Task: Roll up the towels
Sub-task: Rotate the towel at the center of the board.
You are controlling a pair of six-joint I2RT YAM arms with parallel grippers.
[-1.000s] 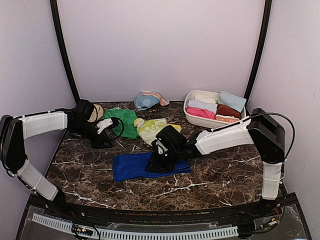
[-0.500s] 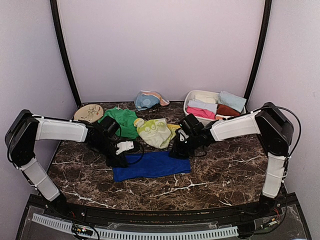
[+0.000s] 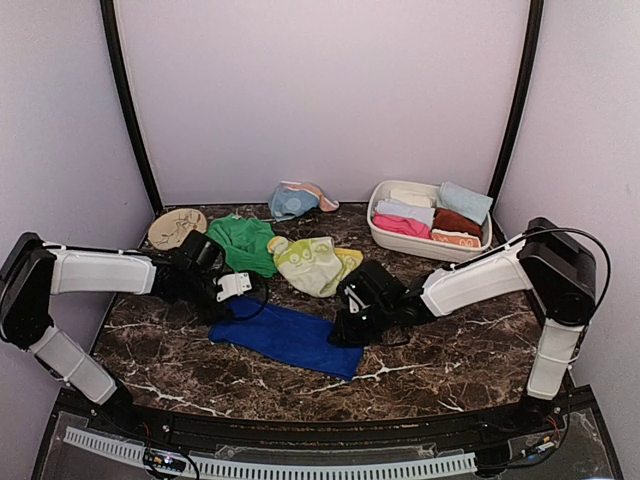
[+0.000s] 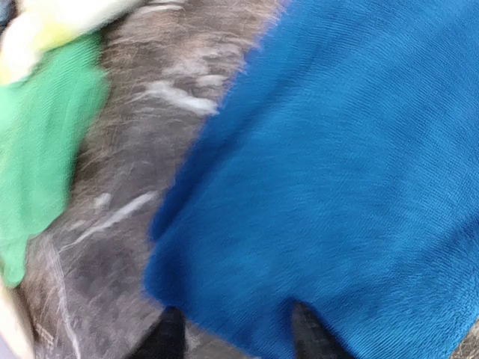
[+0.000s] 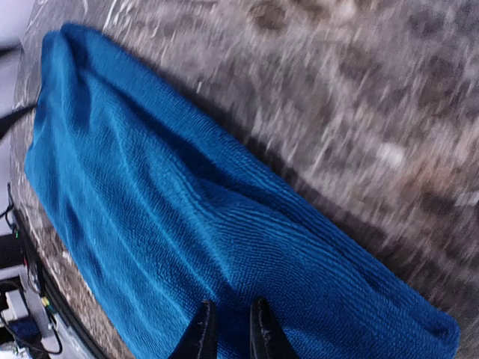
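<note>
Royal blue towel [image 3: 290,338] newly skewed, left end at spread left tool [image 4: 236,340], right end pinched by right tool [image 5: 229,329]

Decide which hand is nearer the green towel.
Left. The left hand sits just on the near side of the green towel, at the blue towel's left end; the right hand pinches its right end, farther off.

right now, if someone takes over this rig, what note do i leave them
Left pincer: open, at the left end of the royal blue towel.
Right pincer: nearly shut, apparently pinching that towel's right end.
The royal blue towel lies flat and skewed on the marble table. The green towel, yellow-green patterned towel and light blue towel lie loose behind it.
Done: rolled towels in the white basin.
Left: roll the four loose ones.
</note>
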